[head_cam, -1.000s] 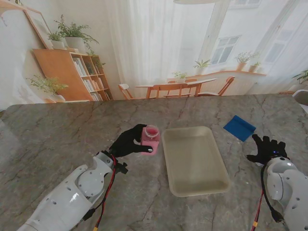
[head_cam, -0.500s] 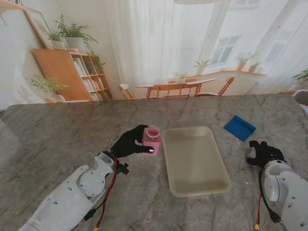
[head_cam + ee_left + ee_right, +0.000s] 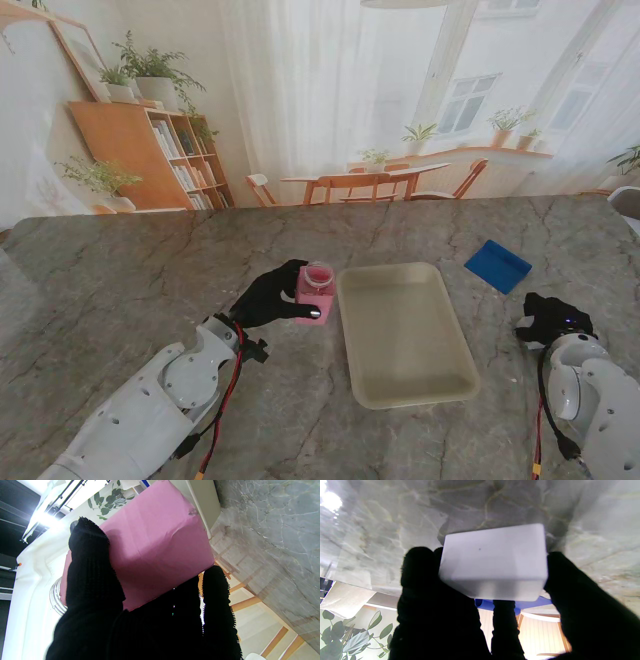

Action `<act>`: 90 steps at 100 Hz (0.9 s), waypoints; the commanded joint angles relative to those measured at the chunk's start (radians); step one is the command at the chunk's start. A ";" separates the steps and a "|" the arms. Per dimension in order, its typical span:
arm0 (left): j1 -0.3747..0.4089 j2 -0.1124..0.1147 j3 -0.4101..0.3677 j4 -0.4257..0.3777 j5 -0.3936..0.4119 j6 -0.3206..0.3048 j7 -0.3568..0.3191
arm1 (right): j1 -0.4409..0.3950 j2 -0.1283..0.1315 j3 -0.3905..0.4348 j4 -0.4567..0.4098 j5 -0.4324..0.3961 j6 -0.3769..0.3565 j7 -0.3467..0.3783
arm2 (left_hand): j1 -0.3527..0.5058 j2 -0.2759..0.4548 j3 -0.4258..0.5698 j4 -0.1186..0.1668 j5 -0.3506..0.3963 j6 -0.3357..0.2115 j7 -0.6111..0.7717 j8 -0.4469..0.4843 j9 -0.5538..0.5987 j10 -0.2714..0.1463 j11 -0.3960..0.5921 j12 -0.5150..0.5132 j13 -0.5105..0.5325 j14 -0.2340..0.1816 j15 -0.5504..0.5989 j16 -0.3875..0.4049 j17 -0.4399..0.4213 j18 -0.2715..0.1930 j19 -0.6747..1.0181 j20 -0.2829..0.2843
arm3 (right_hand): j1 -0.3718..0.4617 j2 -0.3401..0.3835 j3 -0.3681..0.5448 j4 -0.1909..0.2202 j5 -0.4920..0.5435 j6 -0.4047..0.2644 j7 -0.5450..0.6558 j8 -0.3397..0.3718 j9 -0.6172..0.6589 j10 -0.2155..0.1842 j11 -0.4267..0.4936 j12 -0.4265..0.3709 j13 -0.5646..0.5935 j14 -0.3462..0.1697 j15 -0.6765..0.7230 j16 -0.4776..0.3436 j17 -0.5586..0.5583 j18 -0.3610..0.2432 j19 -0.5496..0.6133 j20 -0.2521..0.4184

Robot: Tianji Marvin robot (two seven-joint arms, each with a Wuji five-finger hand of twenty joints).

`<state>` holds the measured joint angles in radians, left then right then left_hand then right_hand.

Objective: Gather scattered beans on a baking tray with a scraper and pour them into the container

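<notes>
The left hand [image 3: 268,296] grips a pink jar [image 3: 315,290] just beside the tray [image 3: 404,330], while the right hand [image 3: 548,318] is curled around a white block [image 3: 495,561].

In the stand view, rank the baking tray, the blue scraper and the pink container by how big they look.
Largest to smallest:
1. Baking tray, by far the largest.
2. Blue scraper.
3. Pink container, though the left robot hand covers part of it, so its place against the scraper, which also lies farther from the camera, is unsure.
</notes>
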<state>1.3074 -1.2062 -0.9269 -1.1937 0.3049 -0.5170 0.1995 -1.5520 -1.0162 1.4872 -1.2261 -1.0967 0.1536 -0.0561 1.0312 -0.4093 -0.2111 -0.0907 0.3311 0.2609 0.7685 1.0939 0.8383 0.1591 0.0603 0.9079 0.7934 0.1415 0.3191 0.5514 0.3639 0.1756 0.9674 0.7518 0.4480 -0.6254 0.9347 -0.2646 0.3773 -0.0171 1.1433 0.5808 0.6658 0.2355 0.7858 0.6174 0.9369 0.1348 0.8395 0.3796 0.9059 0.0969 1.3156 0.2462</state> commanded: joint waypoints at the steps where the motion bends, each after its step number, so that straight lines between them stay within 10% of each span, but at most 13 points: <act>1: 0.002 -0.004 0.001 -0.003 -0.001 0.002 0.002 | -0.028 -0.013 0.000 -0.002 0.004 -0.011 0.016 | 0.260 0.164 0.214 0.043 0.101 -0.161 0.137 0.073 0.183 -0.175 0.158 0.097 0.046 -0.037 0.079 0.035 0.001 -0.014 0.032 0.034 | 0.404 0.016 0.120 0.024 0.027 -0.021 0.040 -0.038 0.117 -0.129 0.102 0.008 0.109 -0.148 0.027 -0.027 0.055 -0.151 0.010 -0.021; 51: 0.031 0.000 -0.030 -0.043 0.042 0.003 0.035 | -0.066 -0.050 0.054 -0.264 0.075 -0.054 -0.021 | 0.260 0.150 0.217 0.046 0.140 -0.196 0.110 0.029 0.199 -0.173 0.166 0.100 0.059 -0.035 0.092 0.042 0.015 -0.002 0.042 0.039 | 0.414 -0.016 0.127 0.011 0.110 -0.078 0.080 -0.082 0.194 -0.142 0.084 -0.016 0.169 -0.143 -0.001 -0.024 0.110 -0.151 -0.007 -0.028; 90: 0.043 0.010 -0.049 -0.058 0.074 0.000 0.034 | 0.055 -0.080 -0.106 -0.392 0.224 -0.120 -0.053 | 0.260 0.136 0.220 0.047 0.228 -0.225 0.041 -0.121 0.221 -0.162 0.168 0.101 0.069 -0.030 0.102 0.051 0.019 0.007 0.044 0.039 | 0.409 -0.017 0.127 0.011 0.109 -0.094 0.089 -0.082 0.201 -0.156 0.077 -0.011 0.173 -0.152 -0.008 -0.014 0.110 -0.158 -0.009 -0.024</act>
<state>1.3481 -1.2009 -0.9754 -1.2479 0.3716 -0.5170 0.2345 -1.5285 -1.0704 1.4057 -1.5772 -0.8699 0.0503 -0.1097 1.0303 -0.4216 -0.2118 -0.0913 0.4288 0.2610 0.6845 0.9591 0.8888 0.1871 0.0603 0.9088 0.8230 0.1705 0.3623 0.5749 0.3808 0.1774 0.9826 0.7639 0.4732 -0.7029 0.8877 -0.2862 0.4565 -0.0832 1.1768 0.5066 0.7721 0.2355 0.7699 0.5878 1.0203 0.1260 0.7885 0.3407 0.9860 0.0969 1.3102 0.2342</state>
